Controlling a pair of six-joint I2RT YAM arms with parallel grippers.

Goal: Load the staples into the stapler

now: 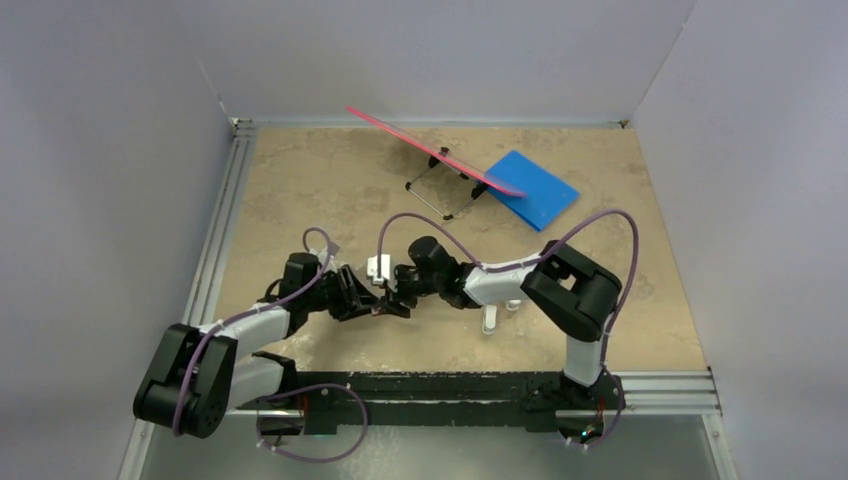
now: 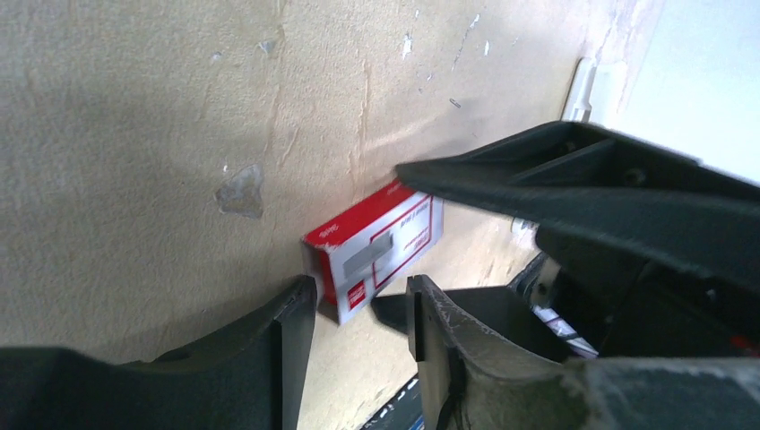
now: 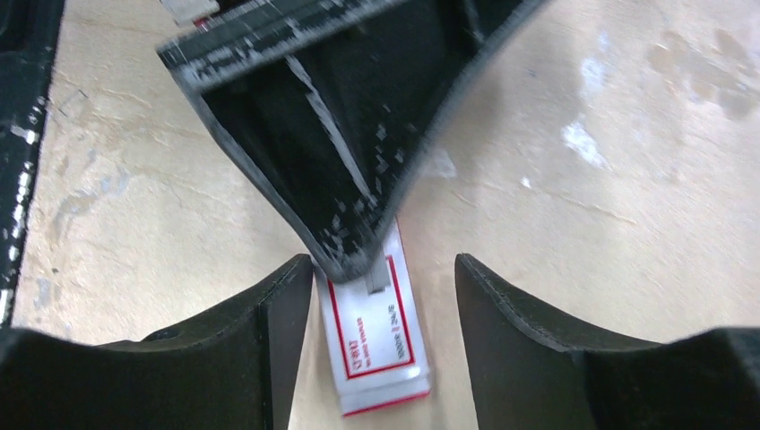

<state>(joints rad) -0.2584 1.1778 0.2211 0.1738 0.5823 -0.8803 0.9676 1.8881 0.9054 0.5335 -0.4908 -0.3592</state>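
The red-and-white staple box (image 2: pixel 376 246) lies flat on the tan table. In the left wrist view it sits just ahead of my open left gripper (image 2: pixel 358 300), its near end at the fingertips. In the right wrist view the box (image 3: pixel 381 336) lies between the open fingers of my right gripper (image 3: pixel 381 269), and a left-gripper finger (image 3: pixel 332 134) covers its far end. In the top view both grippers meet tip to tip, left (image 1: pixel 370 303) and right (image 1: pixel 398 298), hiding the box. The staple strips themselves are not visible. A white stapler (image 1: pixel 492 318) lies under the right arm.
A small white object (image 1: pixel 378 267) sits just behind the two grippers. A pink board on a black wire stand (image 1: pixel 440 160) and a blue pad (image 1: pixel 535 188) are at the back. White walls close in the table on three sides.
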